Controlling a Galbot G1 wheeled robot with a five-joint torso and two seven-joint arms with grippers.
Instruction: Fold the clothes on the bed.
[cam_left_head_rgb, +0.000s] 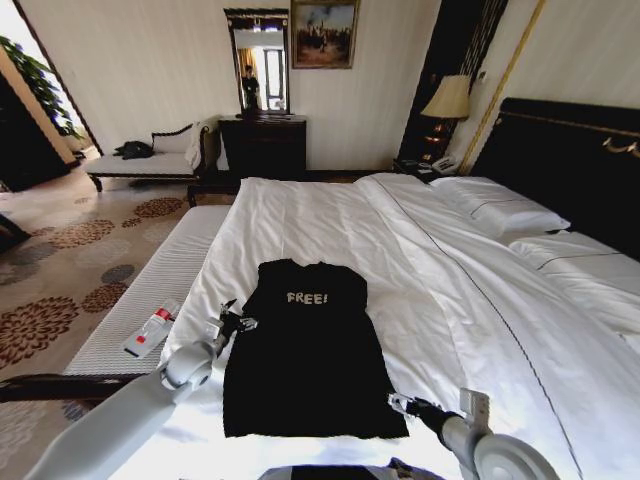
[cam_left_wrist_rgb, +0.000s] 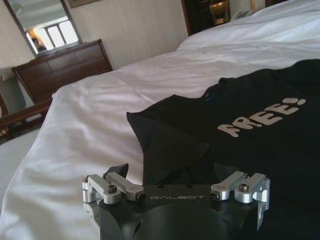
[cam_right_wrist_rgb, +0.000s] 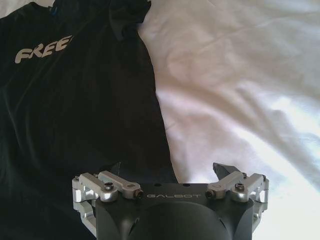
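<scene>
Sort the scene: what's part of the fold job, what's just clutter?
Job: black top flat on the bed; left gripper at its sleeve edge, right gripper at its lower corner, both open.
Clutter: pillows, red-and-white item on bench, lamp.

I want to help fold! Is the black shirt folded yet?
Partly: the clothes lie flat on the bed, sleeves tucked in, body still full length.

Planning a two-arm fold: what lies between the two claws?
In the head view, the black top spans the stretch between left claw and right claw.
</scene>
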